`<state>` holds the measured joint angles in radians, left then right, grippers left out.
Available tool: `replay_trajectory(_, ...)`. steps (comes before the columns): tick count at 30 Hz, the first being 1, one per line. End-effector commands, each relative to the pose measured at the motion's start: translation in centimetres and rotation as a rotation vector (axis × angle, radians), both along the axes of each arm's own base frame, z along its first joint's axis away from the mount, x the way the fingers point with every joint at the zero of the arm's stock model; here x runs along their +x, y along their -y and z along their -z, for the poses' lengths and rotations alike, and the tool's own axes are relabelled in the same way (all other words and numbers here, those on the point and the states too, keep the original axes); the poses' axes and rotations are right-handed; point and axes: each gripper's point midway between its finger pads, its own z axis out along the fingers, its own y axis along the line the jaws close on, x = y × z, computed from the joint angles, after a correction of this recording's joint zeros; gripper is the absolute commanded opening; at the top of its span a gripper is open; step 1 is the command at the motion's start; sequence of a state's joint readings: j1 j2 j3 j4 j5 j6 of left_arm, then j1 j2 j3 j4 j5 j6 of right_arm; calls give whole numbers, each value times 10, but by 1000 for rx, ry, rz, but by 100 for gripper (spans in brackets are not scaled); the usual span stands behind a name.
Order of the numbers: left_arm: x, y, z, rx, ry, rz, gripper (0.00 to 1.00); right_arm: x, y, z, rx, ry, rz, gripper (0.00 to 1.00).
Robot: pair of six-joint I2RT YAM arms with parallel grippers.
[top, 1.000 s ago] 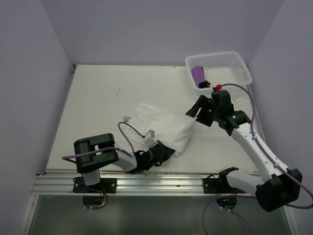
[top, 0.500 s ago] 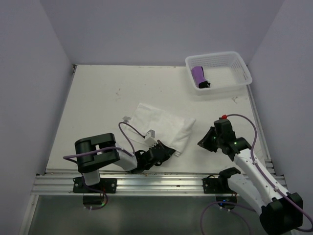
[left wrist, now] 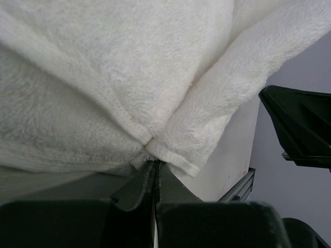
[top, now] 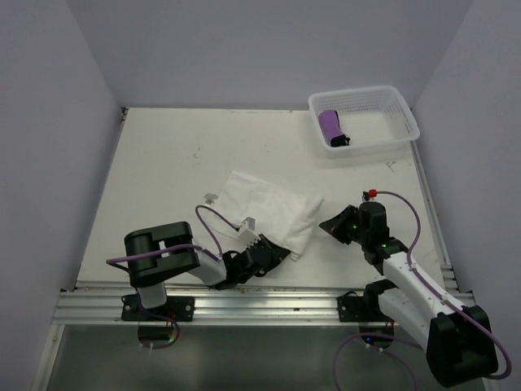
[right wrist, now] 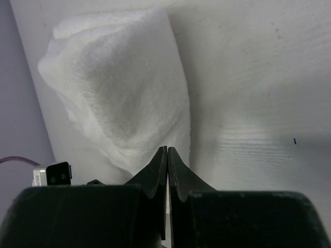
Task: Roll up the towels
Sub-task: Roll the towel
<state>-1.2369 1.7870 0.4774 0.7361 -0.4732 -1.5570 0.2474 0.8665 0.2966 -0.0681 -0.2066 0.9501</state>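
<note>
The large white towel (top: 273, 210) lies crumpled on the table's near middle; it fills the left wrist view (left wrist: 129, 77) and shows folded in the right wrist view (right wrist: 119, 98). My left gripper (top: 273, 254) is shut on that towel's near hemmed corner, where the folds bunch at the tips (left wrist: 153, 161). My right gripper (top: 330, 224) sits just right of the towel, shut with nothing between its fingers (right wrist: 167, 150), tips pointing at the towel's right edge. The small purple towel (top: 330, 124) lies rolled inside the basket.
The white perforated basket (top: 383, 91) stands at the far right corner of the table. Grey walls close in the left, back and right sides. A metal rail (top: 244, 301) runs along the near edge by the arm bases.
My right arm has drawn back from beside the basket to the near right of the white towel, and its jaws have gone from open to shut. The left arm has not moved.
</note>
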Motion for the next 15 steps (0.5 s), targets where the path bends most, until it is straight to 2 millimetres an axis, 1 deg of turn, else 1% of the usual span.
replay_trajectory(1, -25, -72, 84, 373, -113, 28, 0, 26, -14, -40, 69, 164, -38, 0)
replay_trajectory(2, -25, -73, 85, 376, -115, 27, 0, 30, -16, -47, 72, 179, -44, 0)
replay_trajectory(6, -25, -75, 86, 389, -115, 26, 0, 41, -22, -48, 78, 174, -67, 0)
replay_trajectory(7, -25, -75, 87, 395, -115, 26, 0, 43, -22, -41, 71, 154, -69, 0)
replay_trajectory(8, -24, -74, 86, 395, -113, 26, 0, 47, -23, -43, 72, 159, -69, 0)
replay_trajectory(10, -25, -75, 88, 403, -115, 27, 0, 57, -27, -48, 83, 178, -77, 0)
replay_trajectory(11, -25, -74, 87, 401, -115, 28, 0, 59, -29, -49, 86, 173, -82, 0)
replay_trajectory(15, -25, -72, 88, 401, -118, 33, 0, 74, -34, -61, 86, 201, -103, 0)
